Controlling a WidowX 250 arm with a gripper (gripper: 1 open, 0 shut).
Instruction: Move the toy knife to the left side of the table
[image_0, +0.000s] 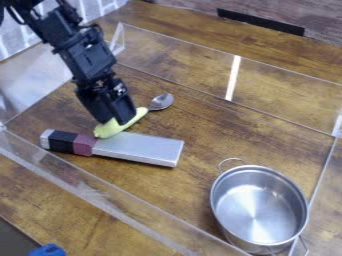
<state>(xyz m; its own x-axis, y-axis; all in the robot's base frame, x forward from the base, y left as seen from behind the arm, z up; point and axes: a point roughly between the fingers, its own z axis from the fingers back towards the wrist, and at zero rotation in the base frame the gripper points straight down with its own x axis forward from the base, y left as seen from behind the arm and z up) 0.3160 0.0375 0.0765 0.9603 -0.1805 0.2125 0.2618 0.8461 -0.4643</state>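
- The toy knife lies flat on the surface, near the front-left wall, its grey blade pointing right and its black-and-maroon handle pointing left. Its long axis runs nearly side to side, dipping slightly toward the right end.
- The pincer hangs just above and behind the knife, tilted downward. Its jaws stand apart and hold nothing.
- The knife lies just below the pincer in the picture, toward the front edge. I judge that a short drop forward would bring the jaws across the blade.
- A spoon with a yellow-green handle lies right under the pincer, partly hidden by it, so it could get nudged.
- A steel pot stands well apart at front right.
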